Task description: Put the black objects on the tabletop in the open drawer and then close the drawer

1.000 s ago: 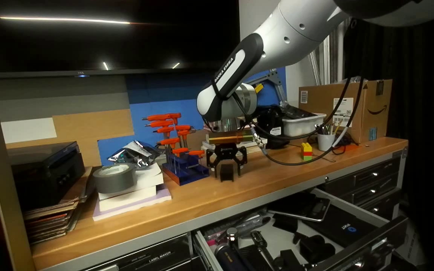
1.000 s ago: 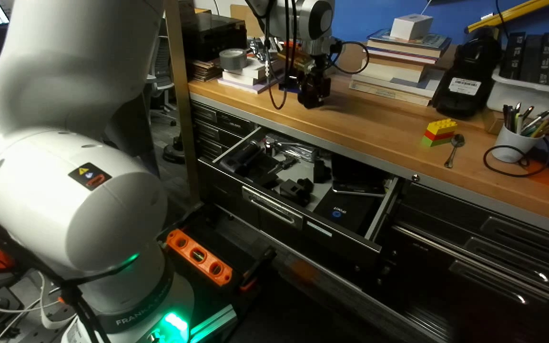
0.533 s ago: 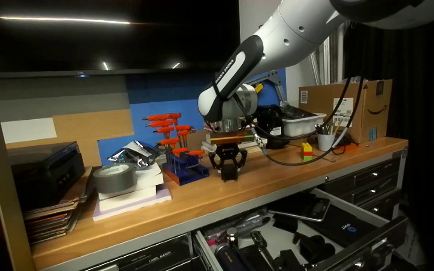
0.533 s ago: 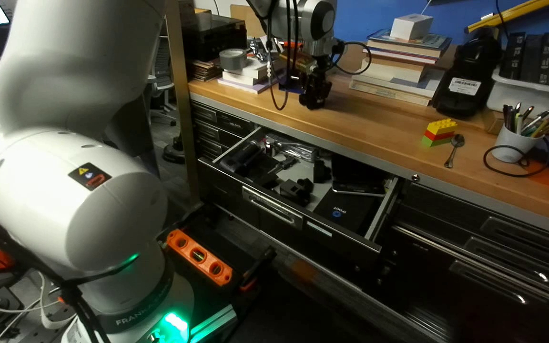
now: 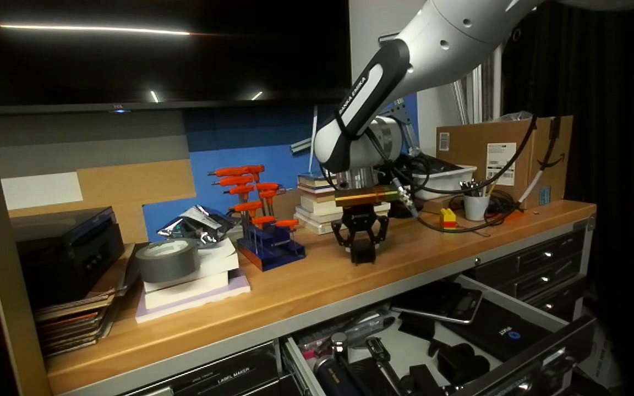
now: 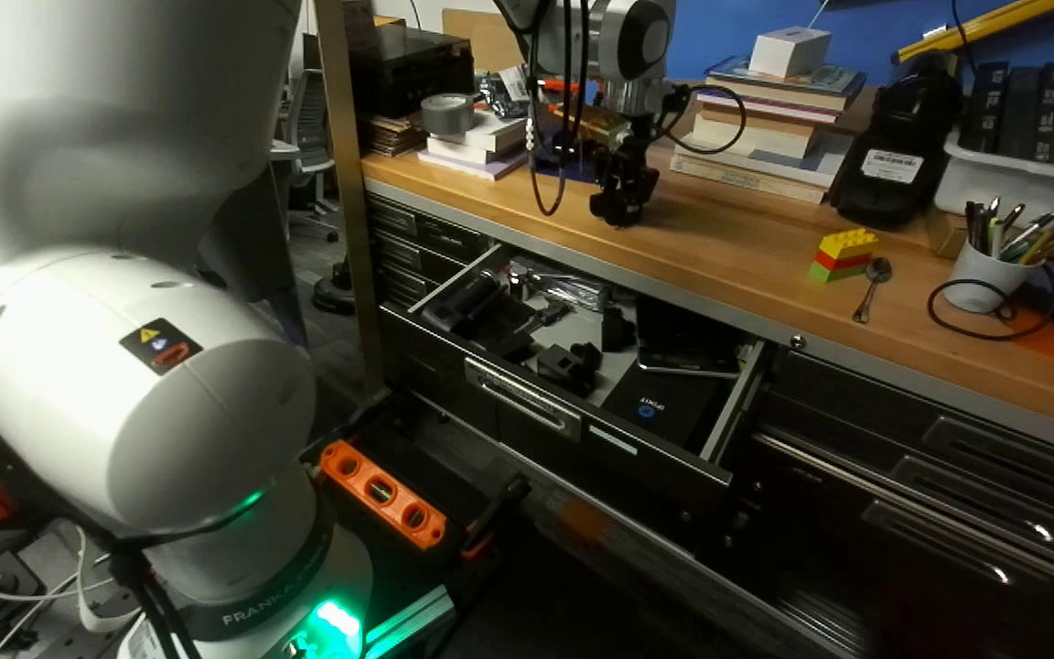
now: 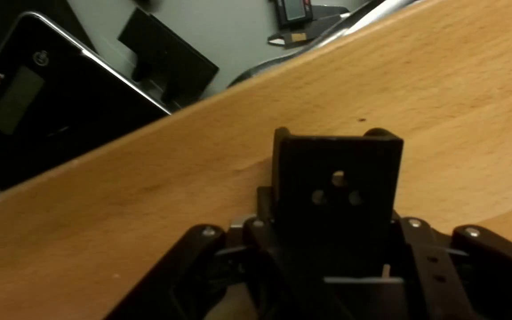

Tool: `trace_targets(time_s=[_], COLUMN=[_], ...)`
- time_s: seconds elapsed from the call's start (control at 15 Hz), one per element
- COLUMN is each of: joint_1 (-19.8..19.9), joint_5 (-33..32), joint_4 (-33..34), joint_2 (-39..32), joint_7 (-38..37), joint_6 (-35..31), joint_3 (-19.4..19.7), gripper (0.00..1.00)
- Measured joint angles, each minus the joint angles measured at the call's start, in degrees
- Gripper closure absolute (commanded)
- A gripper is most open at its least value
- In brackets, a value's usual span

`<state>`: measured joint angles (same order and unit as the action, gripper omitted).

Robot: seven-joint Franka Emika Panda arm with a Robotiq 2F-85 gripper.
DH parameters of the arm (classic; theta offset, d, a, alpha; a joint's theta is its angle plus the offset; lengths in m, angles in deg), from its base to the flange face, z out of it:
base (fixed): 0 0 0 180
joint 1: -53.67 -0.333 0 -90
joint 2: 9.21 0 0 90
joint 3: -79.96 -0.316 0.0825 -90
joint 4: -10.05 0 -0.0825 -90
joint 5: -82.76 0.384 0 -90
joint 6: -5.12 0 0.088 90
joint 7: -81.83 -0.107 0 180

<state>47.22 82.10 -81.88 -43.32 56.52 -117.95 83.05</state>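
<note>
In an exterior view, my gripper is shut on a small black block. It hangs low over the wooden tabletop; any gap beneath is hard to judge. From the wrist view, the held black block shows a dark face with three small holes, a finger pressed on each side. The drawer below stands pulled out, with black pieces and other tools inside. Near the tabletop's front edge, the gripper is behind the drawer opening. No other small black block is visible on the tabletop.
A blue rack with red-handled hex keys stands left of the gripper. Beyond it, grey tape tops a book pile. A book stack sits behind. A toy brick, spoon and pen cup are farther along.
A second ago the jaws stood open around the black block on the tabletop; they then shut on it. Arm and block have since moved right, toward the tabletop's front edge.
</note>
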Motion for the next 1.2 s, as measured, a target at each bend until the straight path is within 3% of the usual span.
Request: trace_targets(time_s=[0.47, 0.8, 1.2], joint_1=[3.5, 4.6, 4.6], joint_5=[0.3, 4.0, 4.5], joint_4=[-17.8, -28.8, -39.7], joint_2=[11.2, 18.2, 22.6], joint_7=[5.3, 13.4, 19.7], joint_6=[-4.3, -5.4, -17.6], joint_3=[0.6, -0.9, -2.7], gripper=[0.75, 0.75, 0.75])
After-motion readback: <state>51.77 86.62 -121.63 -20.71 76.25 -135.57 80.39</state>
